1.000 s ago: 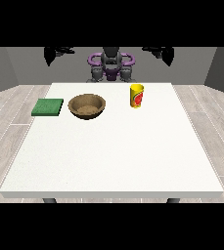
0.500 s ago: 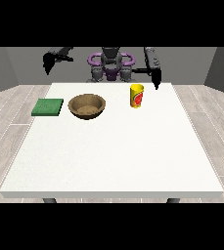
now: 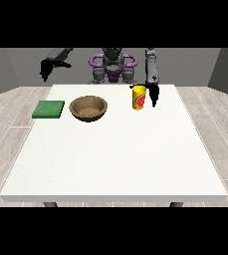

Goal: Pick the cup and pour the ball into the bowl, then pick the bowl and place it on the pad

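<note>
Reaching for the cup (image 3: pixel 139 97), the hand at the view's right (image 3: pixel 153 94) is hanging just beside it; finger state unclear. You are needing to grasp next.

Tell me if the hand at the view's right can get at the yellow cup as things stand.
Probably yes. The hand at the view's right hangs just beside the yellow cup, with nothing between them; the bowl sits well off on the cup's other side.
</note>
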